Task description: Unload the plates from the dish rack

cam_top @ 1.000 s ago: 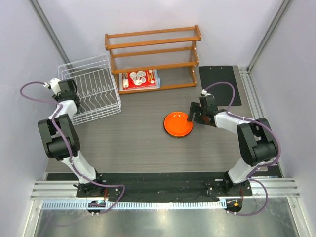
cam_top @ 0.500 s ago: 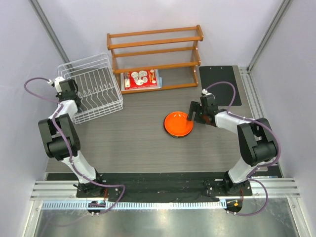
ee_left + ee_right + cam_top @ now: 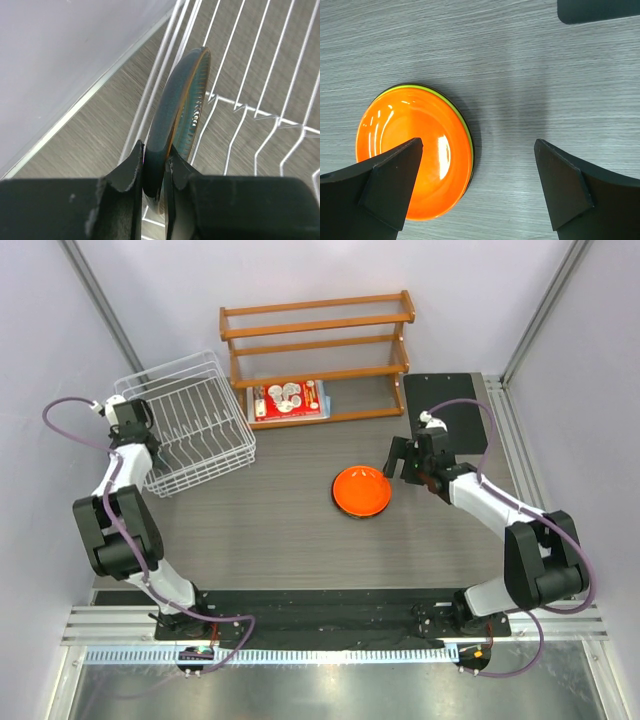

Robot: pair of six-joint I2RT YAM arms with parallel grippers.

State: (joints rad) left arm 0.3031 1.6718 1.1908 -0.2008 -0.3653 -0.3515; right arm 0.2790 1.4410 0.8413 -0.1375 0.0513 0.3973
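The white wire dish rack [image 3: 199,430] stands at the back left. At its left edge my left gripper [image 3: 131,422] is shut on the rim of a blue-grey plate [image 3: 182,100], which stands on edge among the rack's wires [image 3: 235,102]; the fingers [image 3: 125,172] pinch it from both sides. An orange plate [image 3: 361,491] lies flat mid-table, stacked on others: a lime green rim [image 3: 454,106] and a dark edge show beneath the orange plate [image 3: 412,160]. My right gripper [image 3: 404,461] hangs open just right of the stack, its left fingertip [image 3: 400,165] over the plate, holding nothing.
A brown wooden three-tier shelf [image 3: 315,340] stands at the back, with a flat red-and-white package [image 3: 287,400] on its lowest level. A black mat [image 3: 447,410] lies at the back right. Walls close in on the left, right and back.
My left gripper has shut on the blue-grey plate. My right gripper has opened wider and risen, still at the right edge of the orange plate. The rack and shelf have shifted slightly right.
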